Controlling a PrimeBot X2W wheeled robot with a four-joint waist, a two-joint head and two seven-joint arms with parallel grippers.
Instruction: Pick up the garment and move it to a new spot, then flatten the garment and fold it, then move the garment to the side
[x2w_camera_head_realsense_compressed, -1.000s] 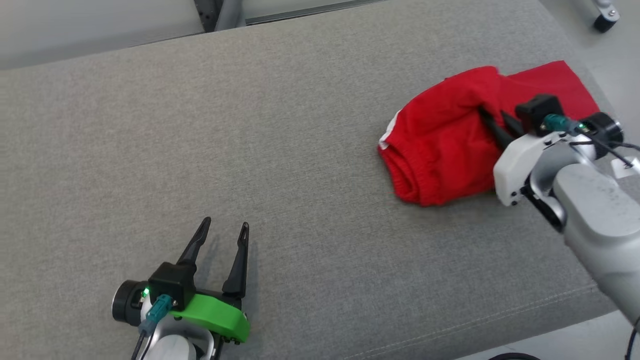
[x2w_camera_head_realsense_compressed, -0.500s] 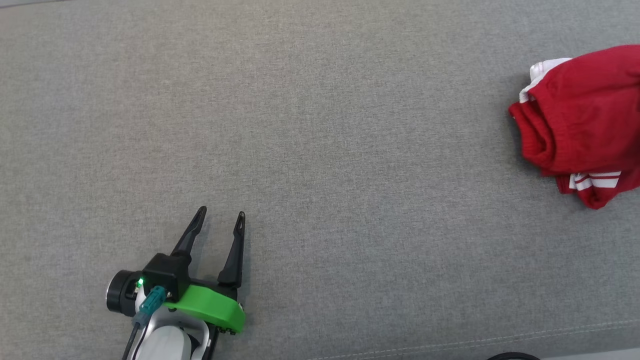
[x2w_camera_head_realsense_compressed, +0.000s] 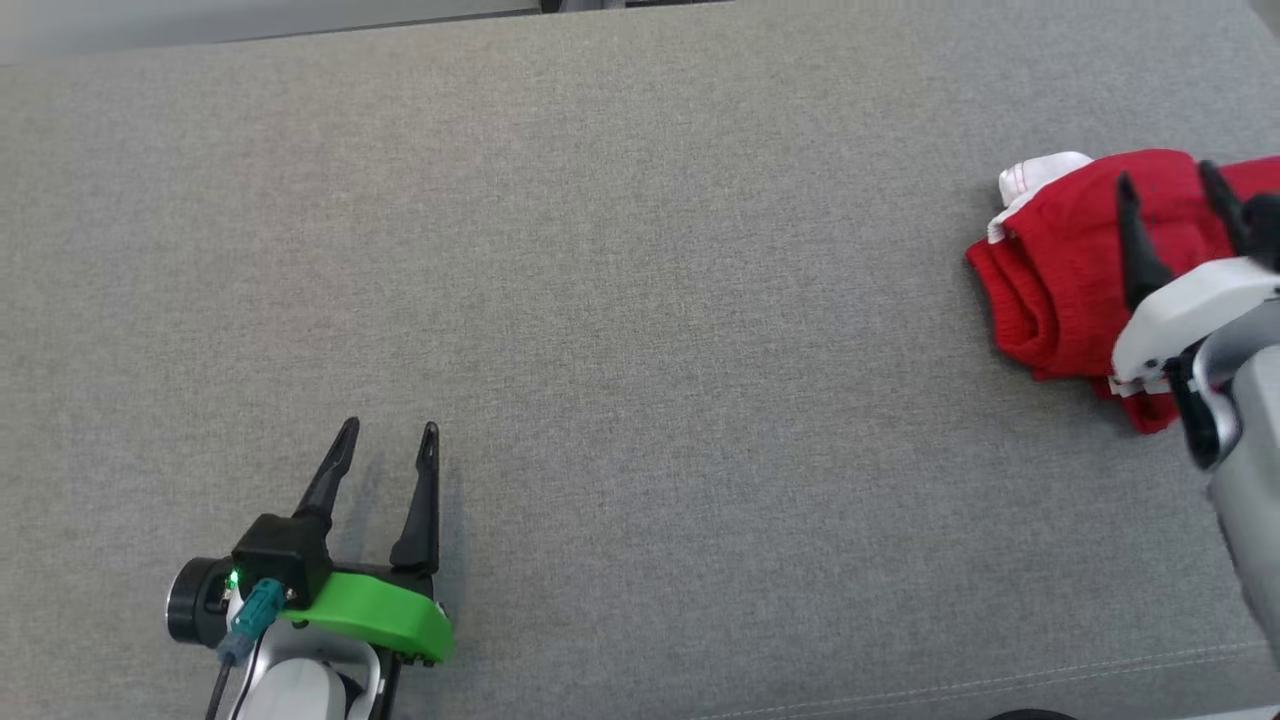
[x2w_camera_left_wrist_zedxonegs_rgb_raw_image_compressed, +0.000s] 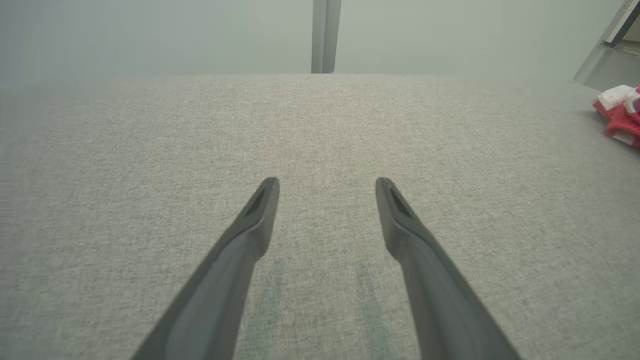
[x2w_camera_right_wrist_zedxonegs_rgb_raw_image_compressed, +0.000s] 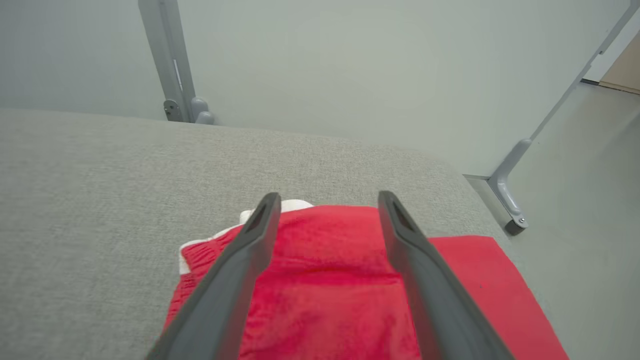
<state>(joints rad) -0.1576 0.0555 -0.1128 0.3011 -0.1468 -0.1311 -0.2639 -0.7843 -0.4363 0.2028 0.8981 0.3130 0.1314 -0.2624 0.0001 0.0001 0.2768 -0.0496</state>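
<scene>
The garment (x2w_camera_head_realsense_compressed: 1060, 265) is a red piece with white trim, lying bunched near the right edge of the grey padded table (x2w_camera_head_realsense_compressed: 640, 300). It also appears small at the far right of the left wrist view (x2w_camera_left_wrist_zedxonegs_rgb_raw_image_compressed: 620, 117) and spreads under the fingers in the right wrist view (x2w_camera_right_wrist_zedxonegs_rgb_raw_image_compressed: 330, 280). My right gripper (x2w_camera_head_realsense_compressed: 1170, 185) hovers over it, open, with nothing between its fingers (x2w_camera_right_wrist_zedxonegs_rgb_raw_image_compressed: 250, 240). My left gripper (x2w_camera_head_realsense_compressed: 385, 430) rests open at the lower left, far from the garment, its fingers (x2w_camera_left_wrist_zedxonegs_rgb_raw_image_compressed: 260, 210) over bare fabric.
The table's right edge drops to the floor just beyond the garment. A grey metal frame post (x2w_camera_right_wrist_zedxonegs_rgb_raw_image_compressed: 170, 65) stands behind the table, and a frame foot (x2w_camera_right_wrist_zedxonegs_rgb_raw_image_compressed: 510, 200) sits on the floor at the right.
My right gripper has let go of the garment and opened above it. The head camera has shifted, so the garment now sits at the picture's right edge. The left gripper stays open.
</scene>
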